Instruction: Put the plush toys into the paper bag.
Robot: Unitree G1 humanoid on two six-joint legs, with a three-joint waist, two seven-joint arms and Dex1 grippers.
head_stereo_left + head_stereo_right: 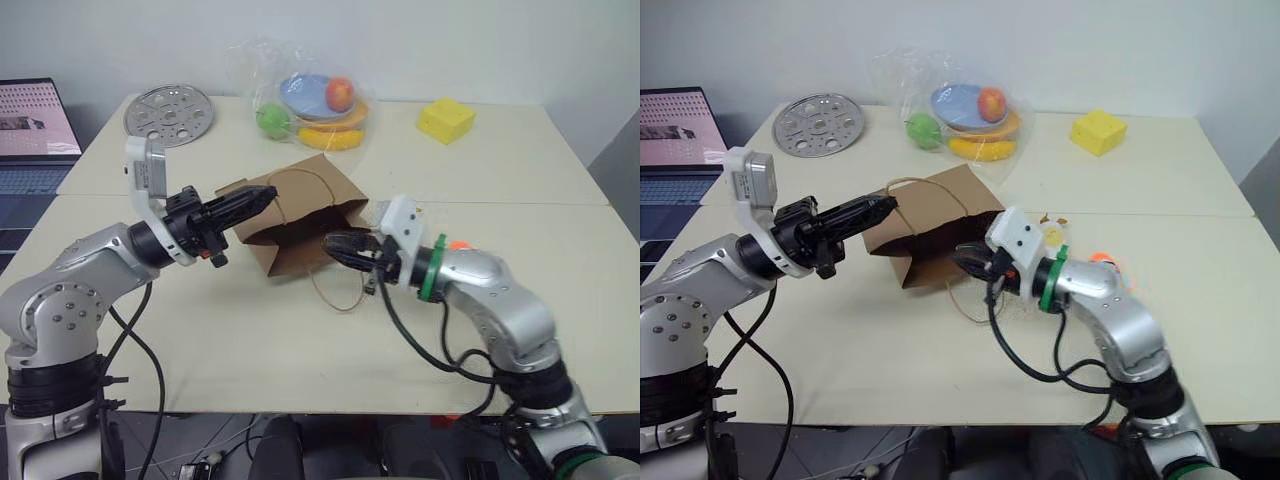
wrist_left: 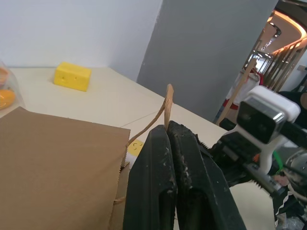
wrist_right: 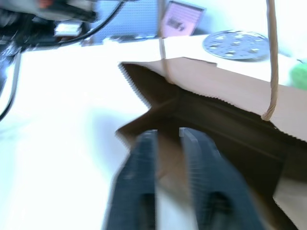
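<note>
Left end effector pinching 1 twisted loop handle of the paper bag, fingers pressed together on it, holding the bag's upper edge up. Right end effector hovering at the bag's mouth, its 2 fingers standing slightly apart, gripping nothing. Bag lying on its side at mid surface, long axis running across, dark opening facing the right end effector. Orange plush toy peeking out behind the right wrist. Showing no readable writing or labels on the bag.
</note>
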